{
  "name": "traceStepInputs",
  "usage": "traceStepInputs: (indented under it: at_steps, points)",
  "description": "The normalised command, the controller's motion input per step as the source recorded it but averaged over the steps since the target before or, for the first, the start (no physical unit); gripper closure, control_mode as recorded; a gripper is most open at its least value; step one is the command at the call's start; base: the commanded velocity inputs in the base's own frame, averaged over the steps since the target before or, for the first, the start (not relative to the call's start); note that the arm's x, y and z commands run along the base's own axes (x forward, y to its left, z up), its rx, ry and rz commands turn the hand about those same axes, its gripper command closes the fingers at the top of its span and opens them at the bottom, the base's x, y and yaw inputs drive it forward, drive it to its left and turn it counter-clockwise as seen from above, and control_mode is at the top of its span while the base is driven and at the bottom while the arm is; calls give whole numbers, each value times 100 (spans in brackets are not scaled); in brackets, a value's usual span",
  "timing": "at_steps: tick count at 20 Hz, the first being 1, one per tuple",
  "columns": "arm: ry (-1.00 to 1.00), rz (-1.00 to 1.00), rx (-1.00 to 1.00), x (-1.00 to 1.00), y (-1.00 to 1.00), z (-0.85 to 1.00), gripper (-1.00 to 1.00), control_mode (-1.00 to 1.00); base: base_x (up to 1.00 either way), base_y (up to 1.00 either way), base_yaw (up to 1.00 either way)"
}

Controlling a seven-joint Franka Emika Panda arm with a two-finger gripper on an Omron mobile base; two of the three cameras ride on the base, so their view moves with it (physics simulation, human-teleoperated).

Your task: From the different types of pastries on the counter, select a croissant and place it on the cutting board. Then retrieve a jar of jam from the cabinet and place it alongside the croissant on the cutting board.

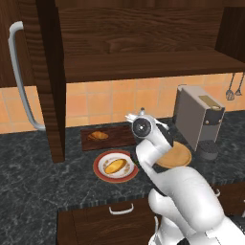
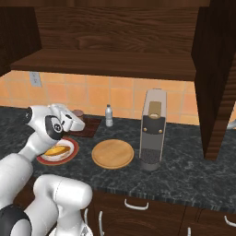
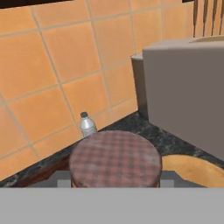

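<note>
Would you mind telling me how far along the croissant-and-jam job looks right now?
Done: the croissant lies on the cutting board. In hand: the gripper is shut on the jar of jam, its lid close in the hand view, held near the board's right end. Left: setting the jar down on the board beside the croissant and letting go.

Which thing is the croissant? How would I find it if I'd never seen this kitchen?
Find the dark counter under the open cabinet. By the orange tiled wall lies a reddish-brown cutting board; the croissant sits on its left end. It is a small brown crescent, unlike the yellow oblong pastry on the red-rimmed plate.
</note>
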Motion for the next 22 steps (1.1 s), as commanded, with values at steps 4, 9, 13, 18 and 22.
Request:
traceStepInputs:
  at_steps: [4,9,13,18,22]
  points:
    - [2,0,-1,20,54,-30,100,-100,0,0,0]
    - [1,-1,0,13,28,-25,100,-100,0,0,0]
    - [0,-2,0,6,1,-32,100,-100,0,0,0]
    - [0,-3,0,16,7,-25,100,-100,0,0,0]
    - [0,0,0,26,12,-19,100,-100,0,0,0]
